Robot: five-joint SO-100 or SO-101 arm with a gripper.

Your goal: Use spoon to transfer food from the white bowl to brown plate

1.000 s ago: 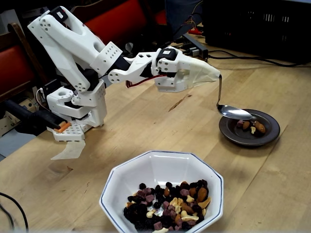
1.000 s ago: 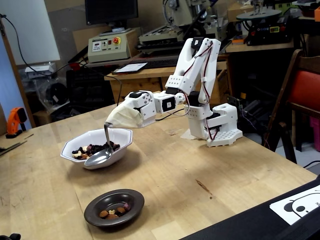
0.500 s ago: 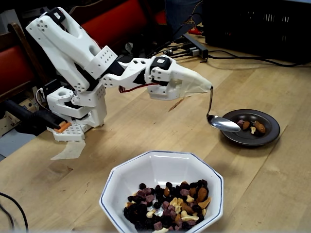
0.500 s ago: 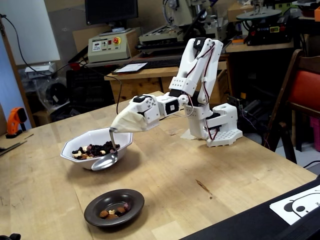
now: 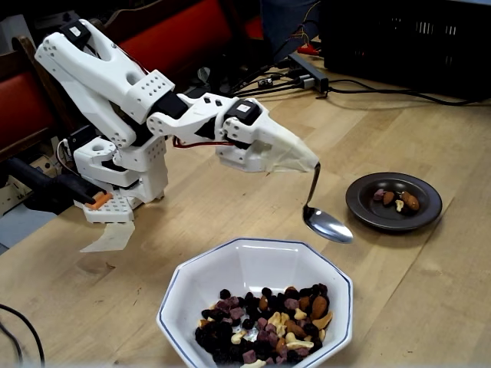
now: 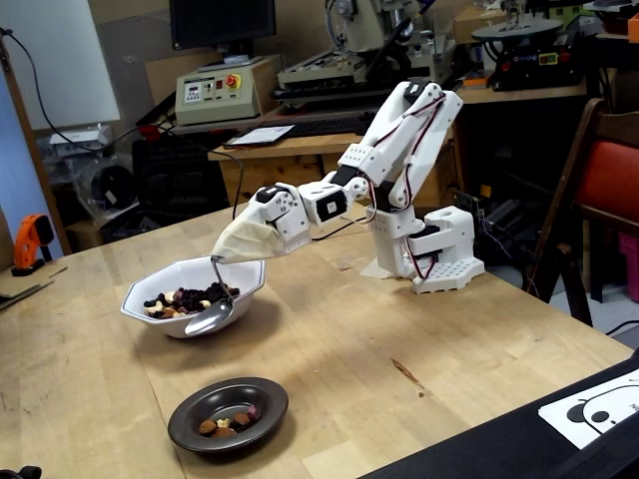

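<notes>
The white bowl [image 5: 230,268] sits at the front of a fixed view, with food [image 5: 265,326] of nuts and dried fruit heaped in its near half. My gripper [image 5: 310,162], wrapped in beige cloth, is shut on the handle of the spoon [image 5: 328,225]. The spoon hangs down empty above the table, between the bowl's far rim and the brown plate [image 5: 360,208]. A few pieces of food [image 5: 397,199] lie on the plate. In the other fixed view the gripper [image 6: 224,256] holds the spoon [image 6: 208,319] against the white bowl's [image 6: 242,274] near side, beyond the plate [image 6: 190,419].
The arm's white base [image 5: 123,180] stands at the back left of the table. Cables [image 5: 399,92] and a black crate [image 5: 406,38] lie along the far edge. A printed sheet [image 6: 599,404] rests at the table's near right corner in the other fixed view.
The arm has swung the empty spoon away from above the brown plate, lower and toward the white bowl. Bowl, plate and food have not moved.
</notes>
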